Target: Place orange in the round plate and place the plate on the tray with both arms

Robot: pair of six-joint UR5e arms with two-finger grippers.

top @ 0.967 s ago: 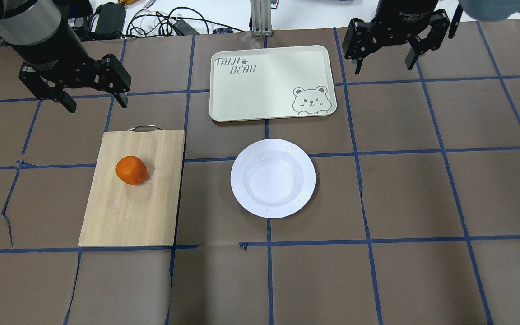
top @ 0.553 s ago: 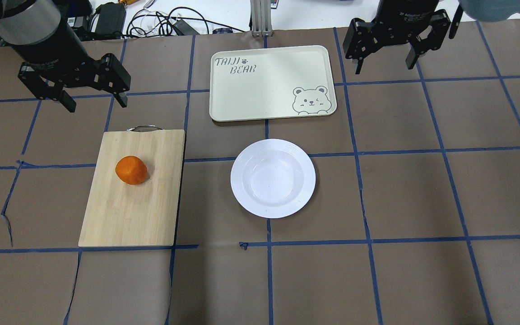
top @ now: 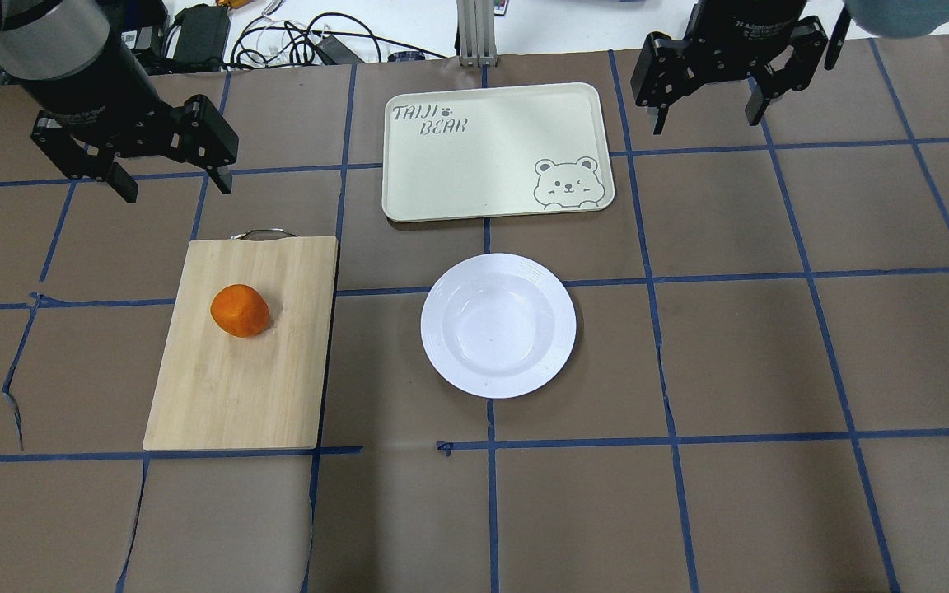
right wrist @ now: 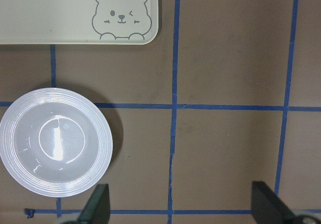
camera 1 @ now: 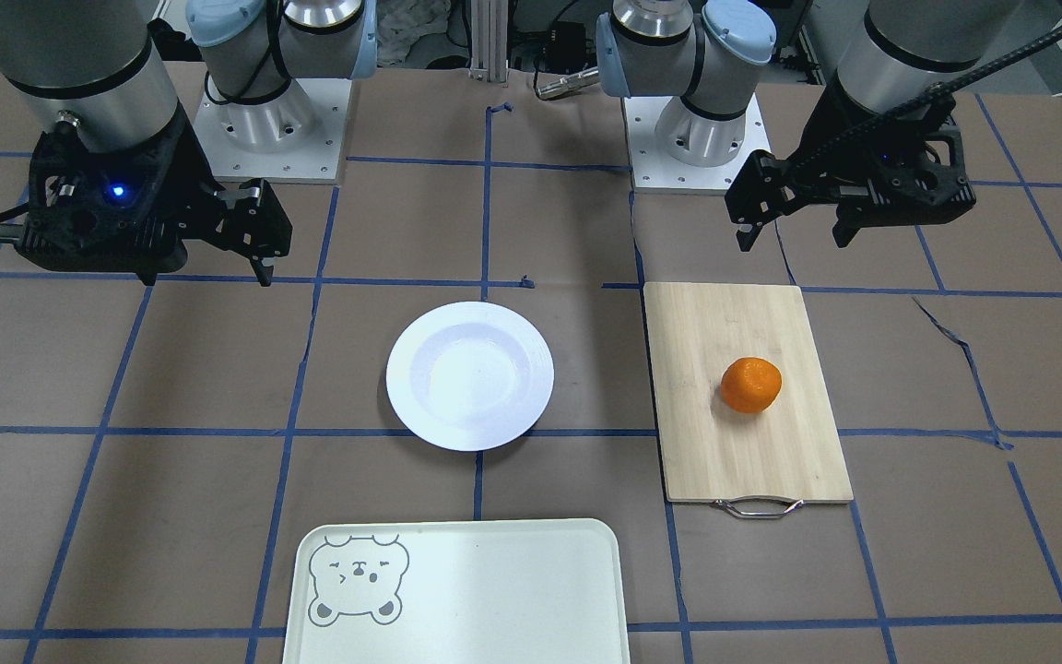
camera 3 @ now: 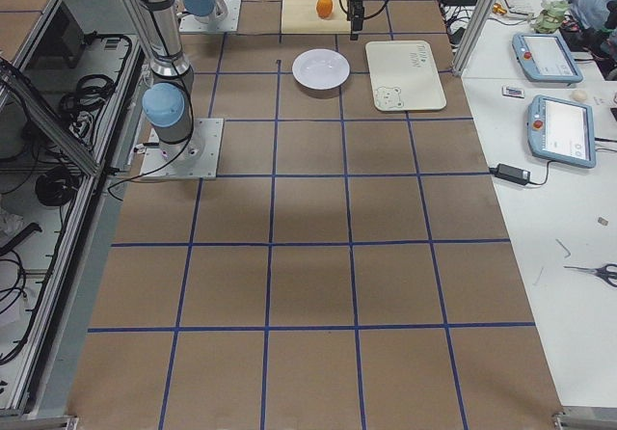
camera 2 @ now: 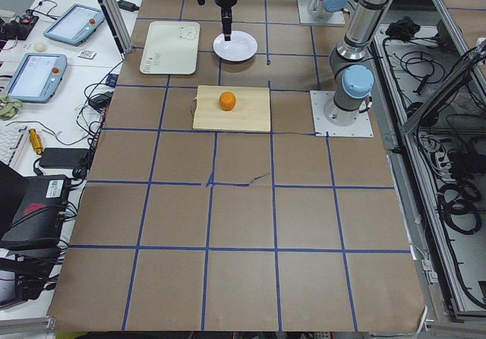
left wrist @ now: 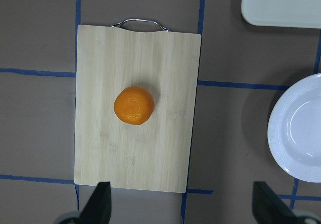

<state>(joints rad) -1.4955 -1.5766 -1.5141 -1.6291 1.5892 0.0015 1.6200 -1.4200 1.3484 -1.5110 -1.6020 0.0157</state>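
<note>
Brown paper is covering the table (camera 3: 308,285), blue tape (top: 492,511) is gridding it, a white bench (camera 3: 559,208) is running alongside holding two pendants (camera 3: 565,131), and black cables (top: 277,37) are lying beyond.

Your left arm (top: 71,62) reaches in at the far left of the overhead view with its wrist turned straight down. The left gripper (top: 177,187) has both black fingers spread wide, with nothing between them. Your right arm (top: 750,16) mirrors that pose on the far right, and the right gripper (top: 706,122) is likewise spread wide and holds nothing. In each wrist view the fingertips (left wrist: 100,206) sit at the bottom edge, well apart. A blue light (camera 1: 116,192) glows on the right gripper's body
</note>
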